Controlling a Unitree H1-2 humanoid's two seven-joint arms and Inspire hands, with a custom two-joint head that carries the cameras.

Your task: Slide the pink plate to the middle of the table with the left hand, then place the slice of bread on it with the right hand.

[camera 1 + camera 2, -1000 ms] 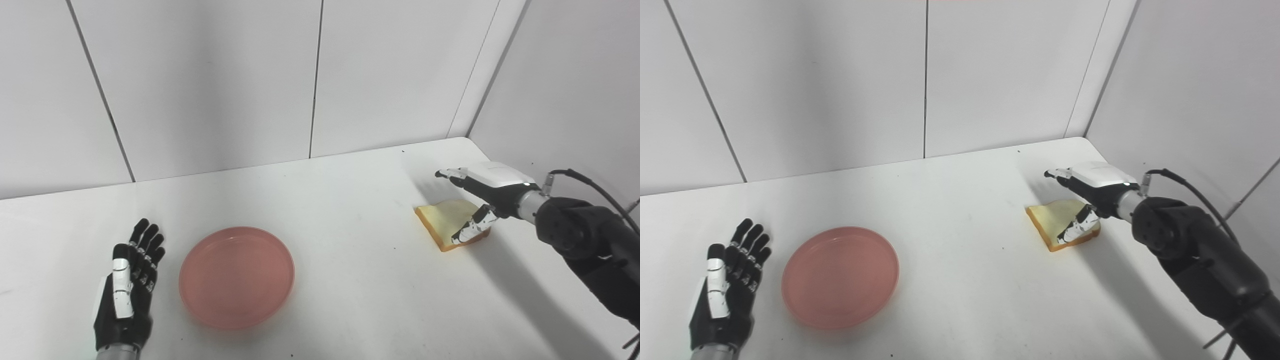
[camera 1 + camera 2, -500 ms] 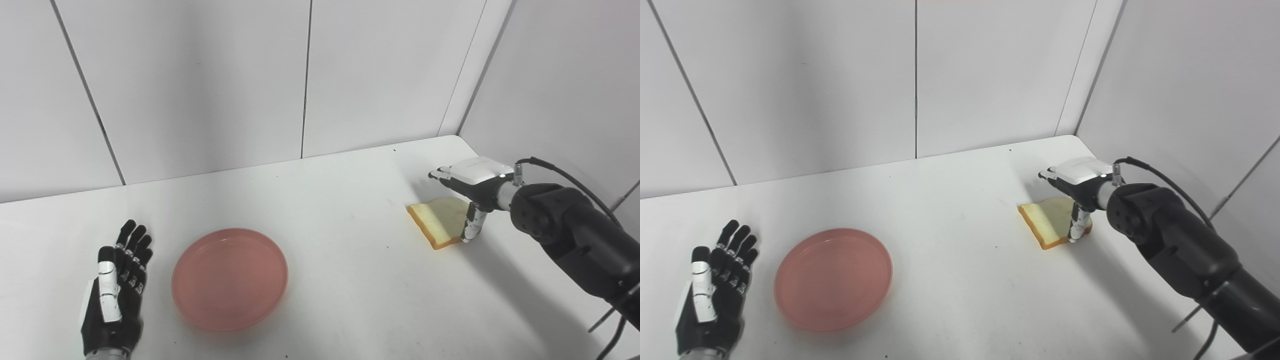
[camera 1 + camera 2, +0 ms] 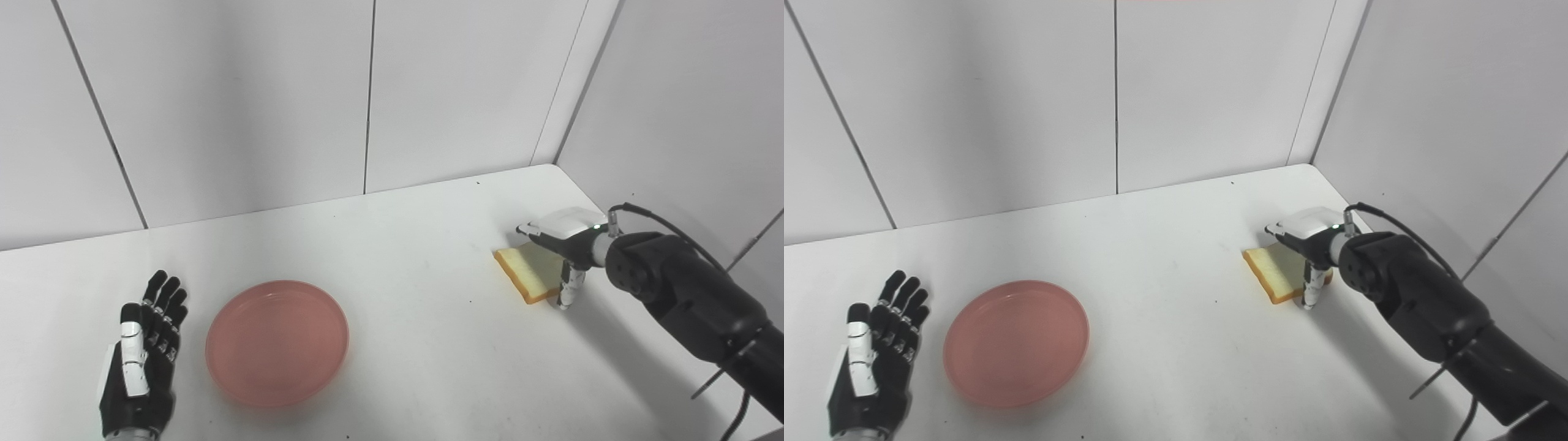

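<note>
Pink plate (image 3: 277,342) beside left hand (image 3: 139,373)

Plate parked by the left hand, bread tucked under the right one.

The plate (image 3: 277,342) is set on the table (image 3: 416,343) just to the right of the left hand's fingers (image 3: 160,298), not touching them, with the left hand (image 3: 142,361) laid at the near left edge. The slice of bread (image 3: 531,272) is found well apart to the far right, directly beneath the right hand (image 3: 565,236), whose fingers are stretched over it while the thumb is pointed down at its near right edge.
</note>
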